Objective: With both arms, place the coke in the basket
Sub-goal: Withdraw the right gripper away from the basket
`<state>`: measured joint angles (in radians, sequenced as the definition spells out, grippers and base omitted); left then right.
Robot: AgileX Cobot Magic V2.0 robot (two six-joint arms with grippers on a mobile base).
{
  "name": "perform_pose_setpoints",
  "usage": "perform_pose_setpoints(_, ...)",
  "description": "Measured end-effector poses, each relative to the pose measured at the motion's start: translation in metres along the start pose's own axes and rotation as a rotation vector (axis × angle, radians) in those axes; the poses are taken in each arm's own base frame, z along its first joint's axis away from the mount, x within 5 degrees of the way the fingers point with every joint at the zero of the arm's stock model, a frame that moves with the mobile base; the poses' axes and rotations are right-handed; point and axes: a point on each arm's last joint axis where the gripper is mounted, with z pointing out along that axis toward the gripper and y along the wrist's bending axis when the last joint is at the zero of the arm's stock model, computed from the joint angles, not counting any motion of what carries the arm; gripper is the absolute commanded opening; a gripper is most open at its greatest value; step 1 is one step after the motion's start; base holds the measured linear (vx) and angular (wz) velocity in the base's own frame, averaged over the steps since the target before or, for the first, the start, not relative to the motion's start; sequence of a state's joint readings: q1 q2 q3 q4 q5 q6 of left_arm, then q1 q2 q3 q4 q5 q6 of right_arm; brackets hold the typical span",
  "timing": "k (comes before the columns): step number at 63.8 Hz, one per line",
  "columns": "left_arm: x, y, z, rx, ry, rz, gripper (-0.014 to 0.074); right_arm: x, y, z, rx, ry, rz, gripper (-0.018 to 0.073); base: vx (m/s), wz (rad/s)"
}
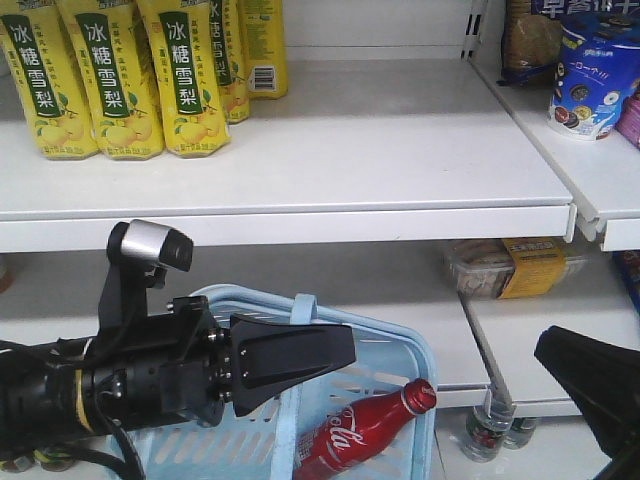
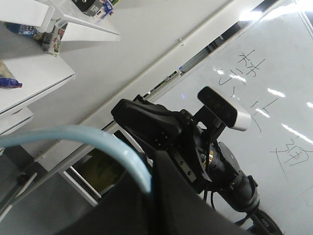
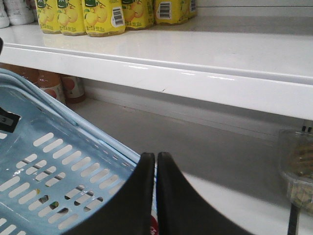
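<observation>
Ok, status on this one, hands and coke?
Left hand shut on basket handle. Right hand shut, empty. Coke lying tilted in basket, cap up. Nothing in the way.

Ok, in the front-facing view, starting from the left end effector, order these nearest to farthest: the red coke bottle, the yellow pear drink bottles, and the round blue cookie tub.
1. The slim red coke bottle, just below and right of the left end effector, lying in the light blue slotted plastic basket.
2. The yellow pear drink bottles, upper shelf, above left.
3. The round blue cookie tub, top right shelf.
</observation>
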<state>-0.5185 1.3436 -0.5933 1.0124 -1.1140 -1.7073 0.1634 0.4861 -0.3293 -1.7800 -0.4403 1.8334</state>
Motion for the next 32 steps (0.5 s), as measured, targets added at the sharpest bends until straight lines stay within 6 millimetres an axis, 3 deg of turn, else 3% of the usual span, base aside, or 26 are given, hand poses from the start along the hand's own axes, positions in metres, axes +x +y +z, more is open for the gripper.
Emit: perform_pose_setpoints(32, 0.0000, 0.0000, 0.0000, 0.000, 0.000, 0.000, -0.0006, -0.0001, -0.0003, 0.0000, 0.004, -0.001, 0.001, -0.0005, 0.00, 0.00)
